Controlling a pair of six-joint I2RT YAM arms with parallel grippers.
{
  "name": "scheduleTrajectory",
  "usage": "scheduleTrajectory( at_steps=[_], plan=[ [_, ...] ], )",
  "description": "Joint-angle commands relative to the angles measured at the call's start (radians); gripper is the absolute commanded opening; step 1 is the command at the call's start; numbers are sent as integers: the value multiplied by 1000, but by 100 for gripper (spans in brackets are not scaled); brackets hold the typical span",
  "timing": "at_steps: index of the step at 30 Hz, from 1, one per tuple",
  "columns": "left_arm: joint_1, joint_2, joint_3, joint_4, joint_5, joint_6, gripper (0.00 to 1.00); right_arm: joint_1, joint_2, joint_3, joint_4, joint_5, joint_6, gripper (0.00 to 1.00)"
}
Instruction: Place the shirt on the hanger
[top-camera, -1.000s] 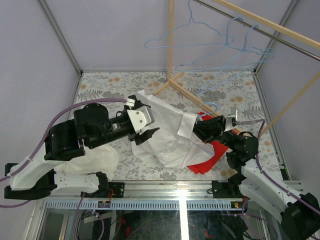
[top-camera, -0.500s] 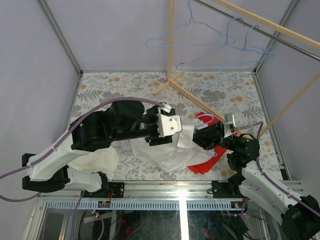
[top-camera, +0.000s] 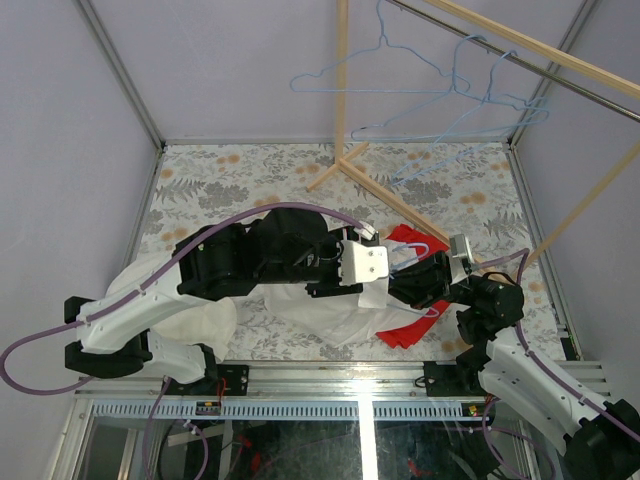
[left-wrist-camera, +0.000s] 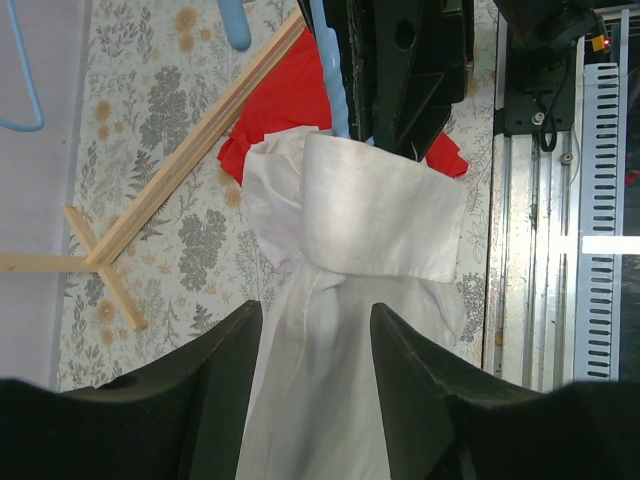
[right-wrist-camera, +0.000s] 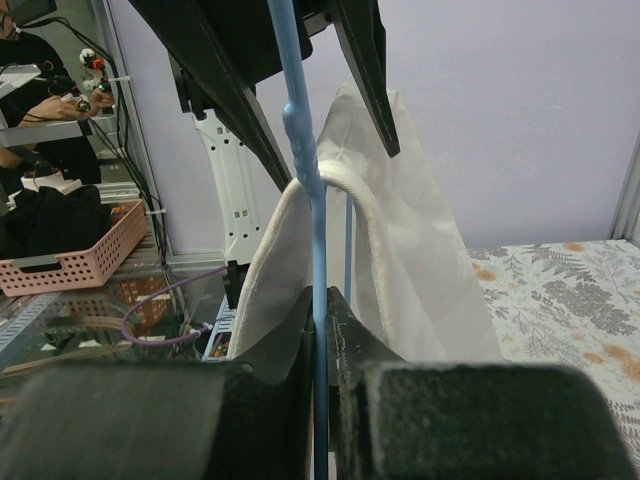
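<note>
1. Left gripper (left-wrist-camera: 313, 335) spread, the shirt (left-wrist-camera: 370, 220) running between its fingers, mid-frame.
2. Right gripper (right-wrist-camera: 320, 300) pinches the blue hanger (right-wrist-camera: 300, 130), shirt draped on it.
3. Floral table (left-wrist-camera: 150, 120) beneath; red cloth (left-wrist-camera: 285, 100) upper centre.

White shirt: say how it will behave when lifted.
Probably floppy: the shirt bunches and folds where it drapes over the blue hanger. Likely light, since the thin hanger holds it without visible bending. It may slip off, as it hangs mostly to one side.
</note>
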Motion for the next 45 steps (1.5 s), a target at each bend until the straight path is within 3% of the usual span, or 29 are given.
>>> scheduleTrajectory(
  at_steps=[1,9,21,26,30,33,38,42,45],
  plan=[
    [-16,19,13,-69,-7,39,45,5,-23,17,35,-25,5,3],
    [-30,46,13,-70,-15,43,35,6,-35,12,22,-34,12,3],
    [-30,38,-22,-67,-13,36,28,5,-63,11,5,-34,19,3],
    [-31,37,-35,-62,6,35,18,6,-66,9,1,-31,22,3],
    [-30,35,-35,-55,3,35,2,6,-68,13,-24,-22,11,5],
    [-31,19,-48,-38,-6,35,0,5,-67,20,-61,-13,-1,9],
    [-30,-39,-104,18,-57,28,0,6,-104,81,-261,19,-80,23],
    [-30,-125,-175,88,-66,-27,0,5,-188,214,-711,166,-295,30],
    [-30,-197,-279,163,-90,-82,0,4,-267,267,-930,323,-377,38]
  ],
)
